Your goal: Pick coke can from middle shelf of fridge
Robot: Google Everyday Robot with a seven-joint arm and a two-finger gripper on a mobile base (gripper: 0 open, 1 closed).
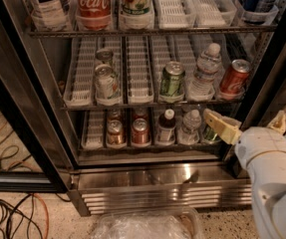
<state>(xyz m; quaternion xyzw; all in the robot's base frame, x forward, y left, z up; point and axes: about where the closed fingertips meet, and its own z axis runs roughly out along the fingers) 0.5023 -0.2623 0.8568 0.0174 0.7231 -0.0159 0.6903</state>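
In the camera view the stainless-steel, glass-doored fridge (147,195) stands open. The red aluminium coke can (233,77) with its silver top sits upright at the far right end of the middle shelf (138,73), the wire rack with white slotted lane trays. Just left of it stands a clear plastic water bottle (204,76), then a green drink can (171,78). The white arm's two-finger gripper (244,118) hangs low on the right, in front of the bottom shelf and below the coke can, with its beige fingers (221,127) spread wide and nothing between them. The step in hand, as I read it, is the reach: rise to the can's level, square up to it, and go in with one finger on either side. Room is tight here. The black door frame (269,91) runs close along the can's right and the water bottle crowds its left, so the fingers should enter straight, and the rack above caps the height. The front of the can faces open space, and that looks like the way in.
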